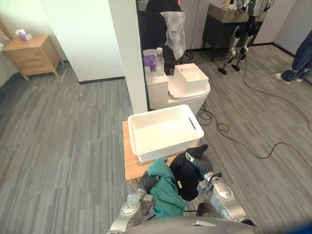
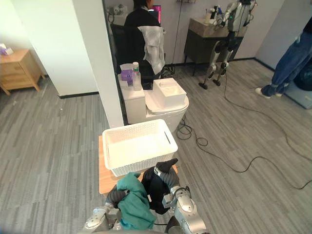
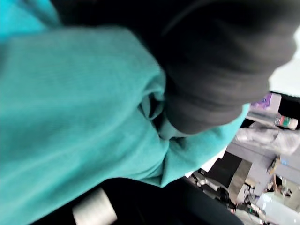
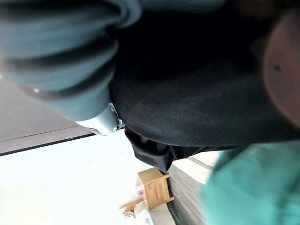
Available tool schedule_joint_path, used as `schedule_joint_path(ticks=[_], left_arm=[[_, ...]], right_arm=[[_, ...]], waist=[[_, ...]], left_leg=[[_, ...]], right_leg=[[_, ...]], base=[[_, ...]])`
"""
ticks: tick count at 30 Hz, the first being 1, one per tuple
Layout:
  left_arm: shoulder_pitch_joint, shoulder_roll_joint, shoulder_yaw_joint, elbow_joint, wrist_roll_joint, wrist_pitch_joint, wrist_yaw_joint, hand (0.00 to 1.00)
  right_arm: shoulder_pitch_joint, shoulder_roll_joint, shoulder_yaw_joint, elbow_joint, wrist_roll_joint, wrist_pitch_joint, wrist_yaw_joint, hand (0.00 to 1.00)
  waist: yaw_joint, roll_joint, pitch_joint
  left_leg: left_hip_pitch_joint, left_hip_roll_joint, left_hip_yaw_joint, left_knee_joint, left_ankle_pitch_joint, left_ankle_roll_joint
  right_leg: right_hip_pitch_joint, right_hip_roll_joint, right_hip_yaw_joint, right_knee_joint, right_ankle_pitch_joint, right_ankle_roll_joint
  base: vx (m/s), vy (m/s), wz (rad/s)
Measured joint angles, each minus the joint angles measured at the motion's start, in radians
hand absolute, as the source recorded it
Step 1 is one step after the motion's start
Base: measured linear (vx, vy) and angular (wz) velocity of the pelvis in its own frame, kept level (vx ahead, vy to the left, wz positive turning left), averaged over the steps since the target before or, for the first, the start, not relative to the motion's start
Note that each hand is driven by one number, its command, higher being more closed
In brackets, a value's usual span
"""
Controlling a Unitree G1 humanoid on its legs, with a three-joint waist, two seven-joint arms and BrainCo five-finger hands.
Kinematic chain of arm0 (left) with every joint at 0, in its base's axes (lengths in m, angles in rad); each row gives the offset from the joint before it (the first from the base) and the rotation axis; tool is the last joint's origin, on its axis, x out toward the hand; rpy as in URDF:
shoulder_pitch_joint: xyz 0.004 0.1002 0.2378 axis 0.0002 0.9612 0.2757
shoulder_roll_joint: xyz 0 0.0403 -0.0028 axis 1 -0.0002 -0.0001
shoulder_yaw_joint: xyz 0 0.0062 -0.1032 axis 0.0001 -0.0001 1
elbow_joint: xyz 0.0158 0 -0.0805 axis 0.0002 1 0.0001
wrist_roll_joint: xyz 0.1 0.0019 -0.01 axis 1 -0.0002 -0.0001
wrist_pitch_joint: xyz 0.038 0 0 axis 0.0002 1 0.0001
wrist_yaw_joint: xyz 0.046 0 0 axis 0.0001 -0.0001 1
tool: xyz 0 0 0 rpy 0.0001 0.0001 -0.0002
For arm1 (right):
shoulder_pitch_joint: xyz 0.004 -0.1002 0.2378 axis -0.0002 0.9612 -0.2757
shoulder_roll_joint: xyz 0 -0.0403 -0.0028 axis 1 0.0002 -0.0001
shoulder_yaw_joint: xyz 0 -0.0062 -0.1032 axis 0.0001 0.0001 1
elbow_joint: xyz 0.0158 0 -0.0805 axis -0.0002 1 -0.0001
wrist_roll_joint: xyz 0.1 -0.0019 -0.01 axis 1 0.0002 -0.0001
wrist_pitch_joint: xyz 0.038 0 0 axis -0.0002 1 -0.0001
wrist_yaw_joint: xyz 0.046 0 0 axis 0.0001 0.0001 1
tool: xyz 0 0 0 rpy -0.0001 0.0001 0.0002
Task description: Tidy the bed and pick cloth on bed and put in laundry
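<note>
The crumpled teal cloth (image 1: 165,191) lies bunched over the left hand (image 1: 146,181), whose grip I cannot tell. Beside it, the right hand (image 1: 195,158) curls into the black cloth (image 1: 184,178). Just beyond both stands a white perforated plastic basket (image 1: 161,151) on the small wooden surface (image 1: 130,165).

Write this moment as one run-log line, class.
left hand: partly under teal cloth | right hand: gripping black cloth | white basket: empty, on wooden table | cloths: not yet in basket
</note>
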Motion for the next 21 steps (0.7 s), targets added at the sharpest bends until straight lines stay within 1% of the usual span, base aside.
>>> schedule_joint_path(ticks=[1,2,3,4,5,6,8,11,12,14,16,17,18,19,20,21], left_arm=[[-0.008,-0.001,-0.01,0.0,0.002,0.001,0.006,1.0],[-0.011,-0.002,-0.01,0.006,0.003,0.003,0.01,1.0],[-0.018,-0.017,-0.009,0.015,0.003,0.01,0.018,1.0],[-0.015,-0.031,-0.01,0.007,0.001,0.01,0.02,1.0],[-0.018,-0.037,-0.006,0.006,0.0,0.01,0.022,1.0],[-0.021,-0.037,-0.006,0.006,0.0,0.01,0.024,1.0],[-0.034,-0.03,-0.006,0.005,0.0,0.011,0.028,1.0],[-0.04,-0.032,-0.005,0.005,0.0,0.011,0.031,1.0],[-0.04,-0.034,-0.005,0.006,0.0,0.011,0.032,1.0],[-0.039,-0.034,-0.005,0.008,0.0,0.011,0.035,1.0],[-0.039,-0.031,-0.005,0.011,0.0,0.012,0.036,1.0],[-0.039,-0.031,-0.004,0.015,0.0,0.012,0.036,1.0],[-0.038,-0.031,-0.004,0.018,0.0,0.012,0.037,1.0],[-0.036,-0.032,-0.004,0.018,0.001,0.013,0.037,1.0],[-0.034,-0.032,-0.004,0.018,0.001,0.019,0.037,1.0],[-0.034,-0.034,-0.004,0.018,0.001,0.021,0.037,1.0]], right_arm=[[-0.002,0.001,-0.043,-0.045,-0.007,-0.006,-0.009,1.0],[-0.009,-0.007,-0.091,-0.071,-0.021,-0.006,-0.022,1.0],[-0.023,-0.018,-0.117,-0.07,-0.025,-0.005,-0.028,1.0],[-0.045,-0.031,-0.164,-0.081,-0.029,-0.005,-0.04,1.0],[-0.071,-0.046,-0.192,-0.093,-0.03,-0.003,-0.043,1.0],[-0.079,-0.054,-0.199,-0.108,-0.031,-0.001,-0.043,1.0],[-0.087,-0.065,-0.224,-0.203,-0.036,0.019,-0.042,1.0],[-0.097,-0.086,-0.233,-0.289,-0.036,0.038,-0.029,1.0],[-0.12,-0.094,-0.232,-0.312,-0.036,0.051,-0.004,1.0],[-0.162,-0.095,-0.232,-0.318,-0.036,0.076,0.016,1.0],[-0.224,-0.097,-0.231,-0.326,-0.037,0.122,0.049,1.0],[-0.239,-0.097,-0.229,-0.326,-0.037,0.133,0.053,1.0],[-0.272,-0.097,-0.223,-0.327,-0.037,0.16,0.059,1.0],[-0.297,-0.098,-0.216,-0.327,-0.037,0.178,0.062,1.0],[-0.336,-0.105,-0.191,-0.323,-0.037,0.202,0.062,1.0],[-0.35,-0.112,-0.179,-0.319,-0.037,0.21,0.063,1.0]], waist=[[-0.012,-0.011,-0.005],[-0.022,-0.037,-0.017],[-0.018,-0.018,-0.013],[-0.016,0.01,-0.016],[-0.011,0.029,-0.015],[-0.007,0.035,-0.018],[-0.005,0.033,-0.02],[-0.01,0.031,-0.021],[-0.01,0.024,-0.027],[-0.005,0.012,-0.034],[0.001,-0.005,-0.044],[0.006,-0.007,-0.045],[0.008,-0.008,-0.046],[0.013,-0.008,-0.046],[0.024,-0.008,-0.046],[0.027,-0.008,-0.046]], left_leg=[[-0.019,-0.016,-0.025,0.002,0.006,0.002],[-0.027,-0.044,-0.05,0.006,0.013,0.006],[-0.021,-0.037,-0.054,0.005,0.014,0.002],[-0.028,-0.031,-0.058,0.003,0.015,-0.005],[-0.026,-0.023,-0.059,-0.002,0.012,-0.01],[-0.027,-0.018,-0.057,-0.003,0.01,-0.013],[-0.019,-0.003,-0.053,-0.003,0.004,-0.022],[0.003,-0.001,-0.048,-0.018,0.003,-0.024],[0.005,-0.004,-0.043,-0.018,0.003,-0.024],[-0.001,-0.008,-0.037,-0.017,0.003,-0.024],[-0.017,-0.013,-0.032,-0.017,0.003,-0.024],[-0.02,-0.014,-0.032,-0.016,0.003,-0.024],[-0.023,-0.014,-0.034,-0.015,0.003,-0.024],[-0.026,-0.015,-0.038,-0.014,0.003,-0.024],[-0.029,-0.014,-0.044,-0.014,0.006,-0.02],[-0.03,-0.013,-0.046,-0.014,0.007,-0.018]], right_leg=[[0.018,0.023,0.008,-0.122,0.043,-0.001],[0.041,0.017,0.006,-0.194,0.101,-0.066],[0.053,0.022,-0.001,-0.205,0.116,-0.048],[0.071,0.029,-0.001,-0.241,0.118,-0.048],[0.082,0.04,-0.002,-0.27,0.124,-0.052],[0.086,0.047,-0.002,-0.282,0.127,-0.057],[0.114,0.064,-0.01,-0.322,0.133,-0.063],[0.144,0.071,-0.008,-0.358,0.146,-0.058],[0.154,0.072,-0.003,-0.383,0.161,-0.061],[0.154,0.071,0.008,-0.407,0.178,-0.058],[0.154,0.069,0.008,-0.443,0.206,-0.06],[0.155,0.069,0.008,-0.45,0.211,-0.061],[0.155,0.068,0.006,-0.451,0.214,-0.063],[0.155,0.067,0.004,-0.451,0.215,-0.065],[0.155,0.068,0.001,-0.451,0.217,-0.067],[0.155,0.068,-0.003,-0.452,0.217,-0.068]], base=[[0.22,-0.076,0.9],[0.28,-0.088,0.75],[0.25,-0.032,0.48],[0.23,0.017,0.13],[0.21,0.029,0.06],[0.18,-0.008,-0.11],[0.13,-0.03,-0.04],[0.07,0.002,-0.05],[0.01,0.022,-0.17],[-0.04,0.013,-0.17],[-0.07,0.003,-0.03],[-0.06,-0.006,0.02],[-0.06,-0.007,0.08],[-0.09,-0.018,0.12],[-0.08,-0.02,0.11],[-0.11,-0.032,0.12]])
